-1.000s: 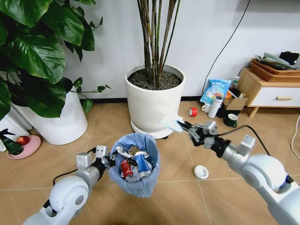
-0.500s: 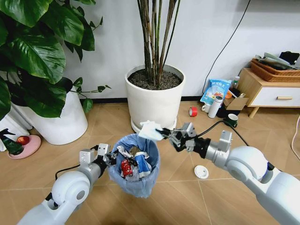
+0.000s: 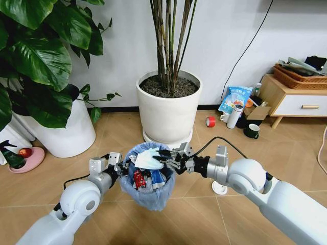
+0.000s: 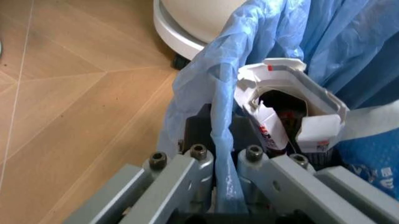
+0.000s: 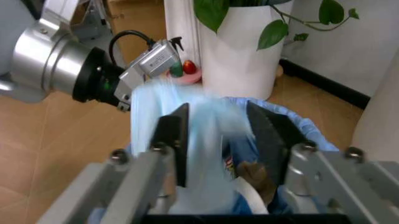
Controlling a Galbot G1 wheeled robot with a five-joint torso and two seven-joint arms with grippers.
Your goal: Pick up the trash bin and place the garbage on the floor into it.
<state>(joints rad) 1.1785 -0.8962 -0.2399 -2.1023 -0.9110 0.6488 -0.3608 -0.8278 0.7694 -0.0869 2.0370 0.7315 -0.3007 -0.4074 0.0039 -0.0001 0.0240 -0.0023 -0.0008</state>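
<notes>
The trash bin is held up off the floor, in front of the big white pot; its blue bag rim is pinched tight by the fingers of the left gripper, on the side of the bin away from the pot's right edge. A pale blue face mask is being let go by the fingers of the right gripper, right over the bin's open mouth; a second ago it was carried just to the right of the bin, near the pot's base; half a second ago it was at the bin's rim; so this piece is judged nearly binned, though only now being let go. A white round lid is left on the floor, right of the bin.
</notes>
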